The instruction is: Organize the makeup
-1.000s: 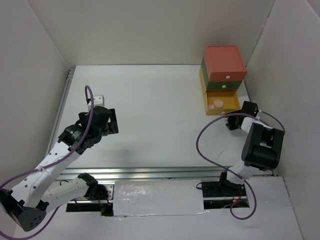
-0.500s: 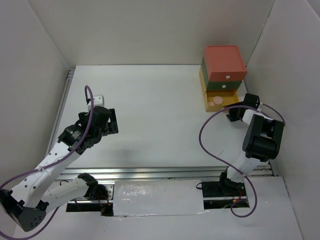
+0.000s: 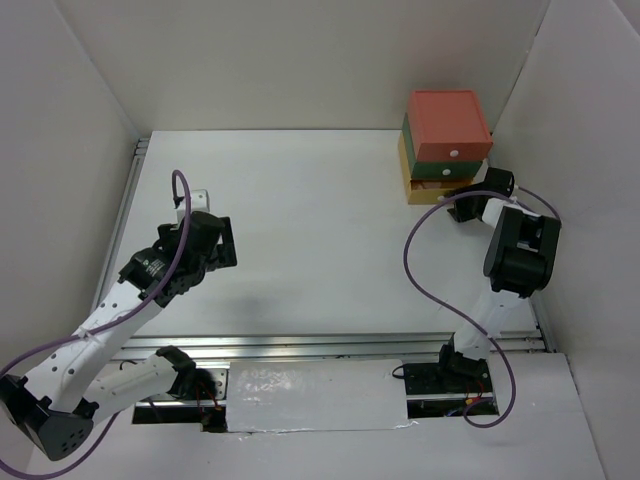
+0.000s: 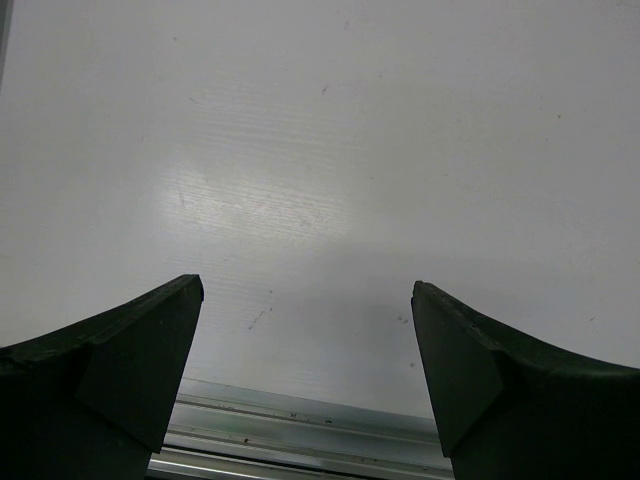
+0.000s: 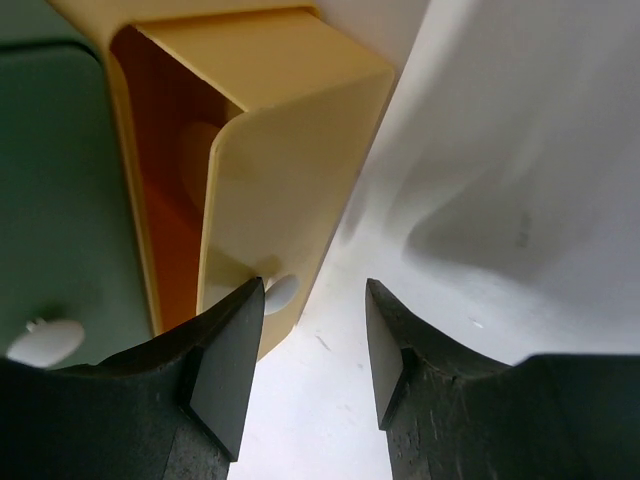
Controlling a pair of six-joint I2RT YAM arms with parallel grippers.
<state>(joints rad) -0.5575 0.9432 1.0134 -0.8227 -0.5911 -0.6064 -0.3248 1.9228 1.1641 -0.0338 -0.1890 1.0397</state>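
The right gripper (image 5: pixel 310 300) stood at the front of the bottom yellow drawer (image 5: pixel 290 150) of the stacked red, green and yellow drawer box (image 3: pixel 447 125) in the far right corner of the white table (image 4: pixel 320 150). Its jaws were about half apart and held nothing. The drawer's small white knob (image 5: pixel 283 290) lay in the gap between them, just beside one fingertip. The drawer was out by only a narrow slot. Inside it, a pale round compact (image 5: pixel 200 165) showed dimly, beyond the fingertips and behind the drawer front. The green drawer (image 5: pixel 50 180) above was closed. Well apart on the left, the left gripper (image 4: pixel 308 290) hung over bare tabletop with its jaws spread wide and nothing between them.
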